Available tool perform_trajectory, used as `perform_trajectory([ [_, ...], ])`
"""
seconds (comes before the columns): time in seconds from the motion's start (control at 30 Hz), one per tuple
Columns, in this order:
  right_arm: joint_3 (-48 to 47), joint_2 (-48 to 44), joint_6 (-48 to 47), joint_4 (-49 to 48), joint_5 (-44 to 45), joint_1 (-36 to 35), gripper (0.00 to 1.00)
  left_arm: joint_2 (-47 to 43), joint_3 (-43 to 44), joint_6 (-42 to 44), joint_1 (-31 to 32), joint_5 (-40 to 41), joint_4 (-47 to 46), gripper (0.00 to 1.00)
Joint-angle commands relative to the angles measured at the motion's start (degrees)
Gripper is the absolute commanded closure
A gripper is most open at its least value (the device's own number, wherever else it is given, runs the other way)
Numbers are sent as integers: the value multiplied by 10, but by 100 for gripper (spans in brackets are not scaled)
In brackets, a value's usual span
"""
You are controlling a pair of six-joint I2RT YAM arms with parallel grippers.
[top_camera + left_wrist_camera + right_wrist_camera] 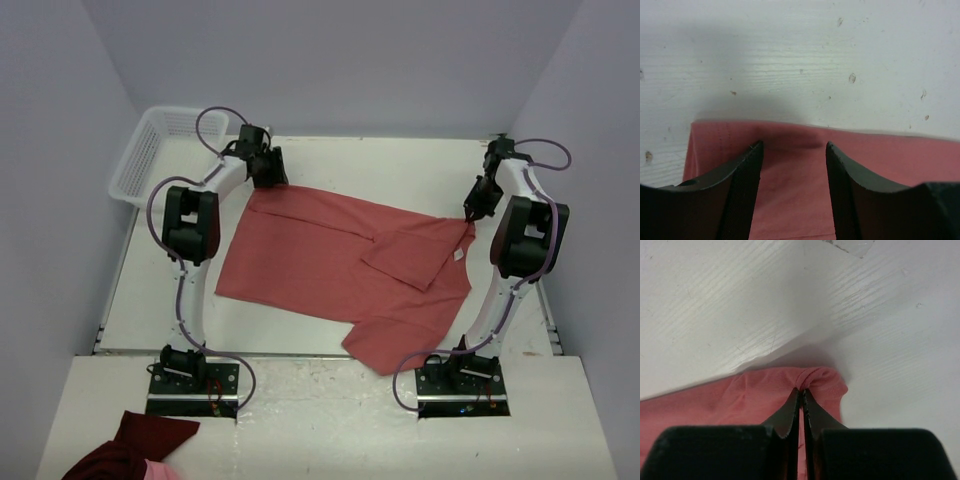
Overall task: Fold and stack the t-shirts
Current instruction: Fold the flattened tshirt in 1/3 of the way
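A salmon t-shirt lies spread on the worktop, right of the basket. It is soft, light and limp, so it will sag; hems and corners give the best hold. The left gripper, jaws spread, sits over the corner nearest the basket. The right gripper, jaws pressed together, pinches a bunched edge, perhaps a shoulder, farthest from it.
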State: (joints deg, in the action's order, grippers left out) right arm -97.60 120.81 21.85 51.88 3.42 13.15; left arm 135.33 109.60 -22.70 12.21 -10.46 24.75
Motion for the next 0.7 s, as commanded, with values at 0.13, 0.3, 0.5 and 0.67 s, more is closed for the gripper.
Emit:
perform_trajectory([
  [0.13, -37, 1, -2, -1, 1, 0, 100, 0, 18, 23, -24, -1, -8, 45],
  [0.3, -76, 22, -4, 9, 6, 0, 100, 5, 16, 27, -37, 7, -7, 45],
  [0.5, -143, 56, -8, 32, 5, 1, 100, 6, 5, 29, -61, 8, -11, 45],
  [0.67, -199, 82, -16, 55, 4, -1, 100, 13, 12, 30, -78, 5, -13, 45],
])
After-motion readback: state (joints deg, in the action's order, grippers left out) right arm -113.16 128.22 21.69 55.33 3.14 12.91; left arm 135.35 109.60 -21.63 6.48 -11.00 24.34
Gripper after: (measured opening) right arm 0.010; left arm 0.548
